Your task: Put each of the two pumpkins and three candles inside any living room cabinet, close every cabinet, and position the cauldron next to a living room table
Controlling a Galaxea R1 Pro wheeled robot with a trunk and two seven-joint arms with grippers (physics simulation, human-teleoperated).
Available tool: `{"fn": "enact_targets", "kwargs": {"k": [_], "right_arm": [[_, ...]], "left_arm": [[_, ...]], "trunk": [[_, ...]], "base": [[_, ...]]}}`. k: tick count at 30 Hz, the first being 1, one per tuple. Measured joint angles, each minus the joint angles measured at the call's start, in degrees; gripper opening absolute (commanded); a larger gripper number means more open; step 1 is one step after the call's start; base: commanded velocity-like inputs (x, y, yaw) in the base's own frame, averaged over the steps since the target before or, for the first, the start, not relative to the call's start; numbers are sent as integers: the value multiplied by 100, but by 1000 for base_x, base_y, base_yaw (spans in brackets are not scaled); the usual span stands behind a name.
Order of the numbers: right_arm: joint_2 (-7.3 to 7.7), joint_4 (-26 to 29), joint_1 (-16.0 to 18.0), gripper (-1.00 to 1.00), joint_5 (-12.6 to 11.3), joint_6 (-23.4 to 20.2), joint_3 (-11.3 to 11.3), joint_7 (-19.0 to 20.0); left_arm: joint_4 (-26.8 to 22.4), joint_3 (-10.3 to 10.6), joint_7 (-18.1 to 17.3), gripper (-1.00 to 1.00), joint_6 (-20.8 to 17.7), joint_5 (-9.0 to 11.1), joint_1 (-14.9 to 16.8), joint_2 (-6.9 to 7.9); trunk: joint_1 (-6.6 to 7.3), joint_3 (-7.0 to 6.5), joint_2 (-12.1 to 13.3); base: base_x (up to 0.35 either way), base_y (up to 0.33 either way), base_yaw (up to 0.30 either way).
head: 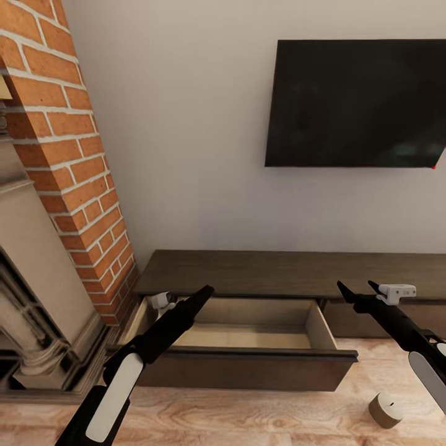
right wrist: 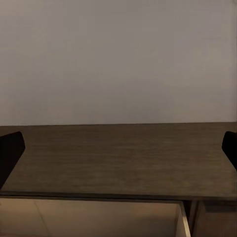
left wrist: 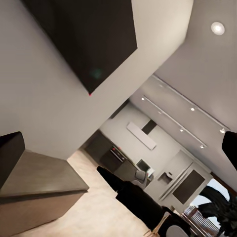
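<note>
On the floor below the spread, empty right gripper (head: 358, 287) lies 1 candle (head: 386, 409), well apart.

Cabinet (head: 272, 272): long, low, dark brown, against the wall; I saw its left drawer (head: 248, 347) pulled open, pale interior.
Candle (head: 385, 409): short beige cylinder, upright on the floor, right of the drawer front.

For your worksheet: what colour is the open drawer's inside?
Pale beige, clearest in the head view: drawer.
</note>
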State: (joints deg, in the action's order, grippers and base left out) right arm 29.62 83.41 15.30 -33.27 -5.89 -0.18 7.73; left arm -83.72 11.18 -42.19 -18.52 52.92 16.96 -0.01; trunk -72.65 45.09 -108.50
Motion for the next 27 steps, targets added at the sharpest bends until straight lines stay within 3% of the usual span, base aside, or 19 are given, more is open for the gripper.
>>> {"fn": "enact_targets", "kwargs": {"k": [8, 17, 27], "right_arm": [[-5, -34, 0, 100, 5, 0, 6, 8], [-3, -35, 0, 100, 6, 0, 7, 9], [-2, -35, 0, 100, 5, 0, 9, 9]], "left_arm": [[189, -20, -34, 100, 209, 5, -17, 26], [658, -396, -44, 100, 296, 59, -18, 14], [708, -458, -48, 100, 297, 69, -18, 12]], "trunk": [[1, 0, 1], [1, 0, 1], [1, 0, 1]], "base": [[0, 0, 0], [4, 0, 0], [274, 0, 0]]}}
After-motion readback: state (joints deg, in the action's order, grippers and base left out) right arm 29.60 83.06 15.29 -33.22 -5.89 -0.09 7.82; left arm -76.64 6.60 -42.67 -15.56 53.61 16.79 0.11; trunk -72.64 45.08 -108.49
